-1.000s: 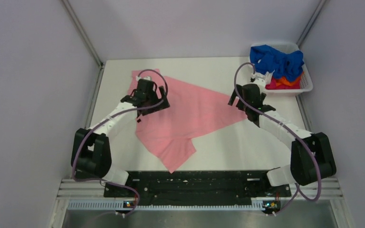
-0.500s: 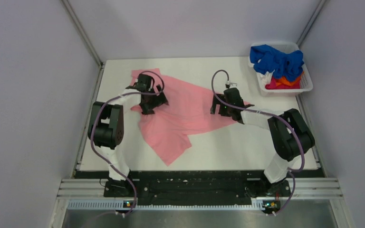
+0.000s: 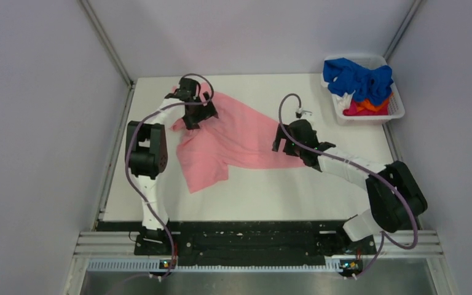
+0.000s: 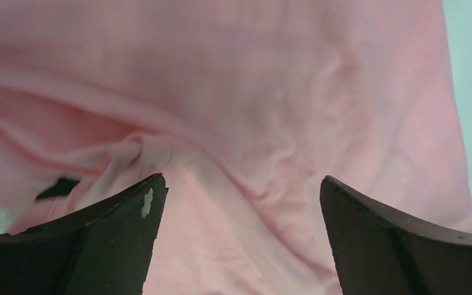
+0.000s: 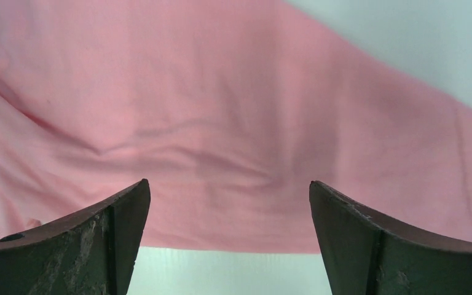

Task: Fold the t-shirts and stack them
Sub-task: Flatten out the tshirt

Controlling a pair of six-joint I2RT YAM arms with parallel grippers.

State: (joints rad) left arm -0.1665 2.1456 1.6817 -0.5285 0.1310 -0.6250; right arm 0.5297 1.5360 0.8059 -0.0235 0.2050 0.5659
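Note:
A salmon-pink t-shirt (image 3: 233, 141) lies spread and wrinkled across the middle of the white table. My left gripper (image 3: 196, 117) is open and hovers over the shirt's far left part; in the left wrist view its two dark fingers (image 4: 117, 239) straddle rumpled pink cloth (image 4: 239, 123). My right gripper (image 3: 281, 142) is open over the shirt's right near edge; in the right wrist view the pink cloth (image 5: 221, 110) ends just between the fingers (image 5: 369, 246). Royal blue (image 3: 357, 77), orange (image 3: 369, 106) and red (image 3: 350, 111) shirts are heaped in the basket.
A white plastic basket (image 3: 397, 110) stands at the far right corner of the table. Grey walls close in the table on the left, back and right. A black rail (image 3: 252, 236) runs along the near edge by the arm bases.
The shirt has been dragged toward the far left and bunched narrower; its near flap has drawn in. The left gripper moved farther back, the right gripper shifted slightly nearer along the shirt's edge.

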